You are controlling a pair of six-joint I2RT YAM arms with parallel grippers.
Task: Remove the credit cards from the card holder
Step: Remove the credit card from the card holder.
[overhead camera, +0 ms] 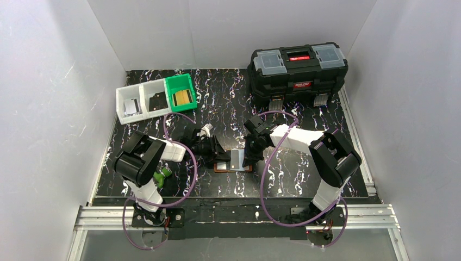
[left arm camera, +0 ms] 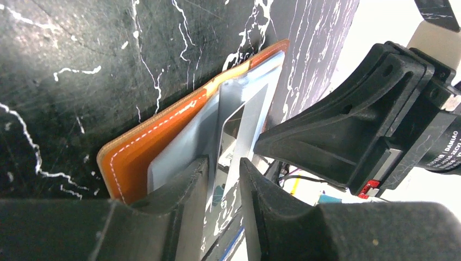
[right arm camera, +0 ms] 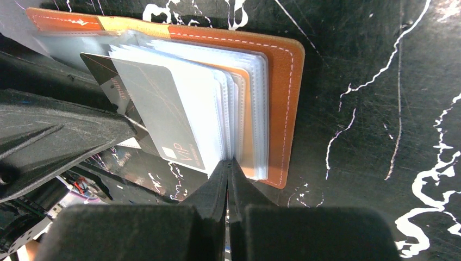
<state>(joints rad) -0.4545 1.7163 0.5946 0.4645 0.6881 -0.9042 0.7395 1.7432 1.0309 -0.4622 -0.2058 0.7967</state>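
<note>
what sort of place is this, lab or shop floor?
Likely a lab robot cell: white panel walls around a black marbled tabletop, arms bolted to an aluminium rail, black toolbox and small bins as props.

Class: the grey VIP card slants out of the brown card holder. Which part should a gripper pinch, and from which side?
Pinch the grey VIP card by its exposed edge, coming from the left gripper's side: it slants out of the card holder there.

"VIP" — on grey credit card (right arm camera: 163, 117), "DAMIAO" — on black motor casing (left arm camera: 444, 142)
</note>
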